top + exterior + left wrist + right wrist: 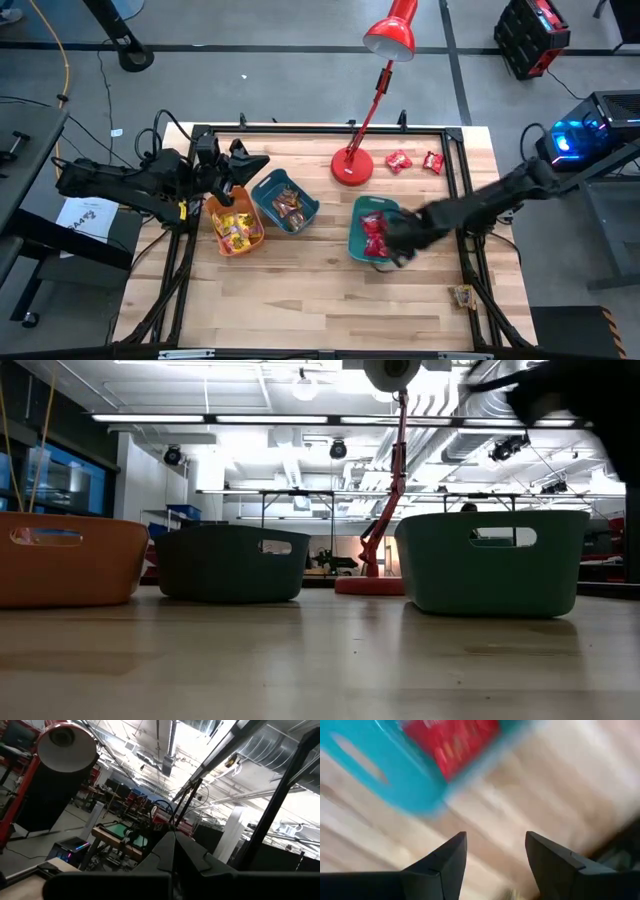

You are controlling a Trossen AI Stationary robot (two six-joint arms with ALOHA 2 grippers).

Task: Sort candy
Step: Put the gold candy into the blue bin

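Three bins stand in a row on the wooden table. The orange bin (237, 228) holds yellow candy, the middle teal bin (285, 203) brown-orange candy, and the right teal bin (358, 232) red candy (374, 236). Two more red candies (399, 160) (432, 161) lie on the wood at the far right, and a brownish one (463, 295) lies near the right front corner. My right gripper (495, 851) is open and points down beside the right bin's near corner (427, 805), over bare wood, with nothing between its fingers. My left gripper (255, 160) is shut and empty, raised above the orange bin and tilted upward.
A red desk lamp stands with its round base (352, 166) on the table behind the bins, and its head (392, 35) leans past the far edge. The table's black frame rails (460, 180) run along its sides. Bare wood lies in front of the bins.
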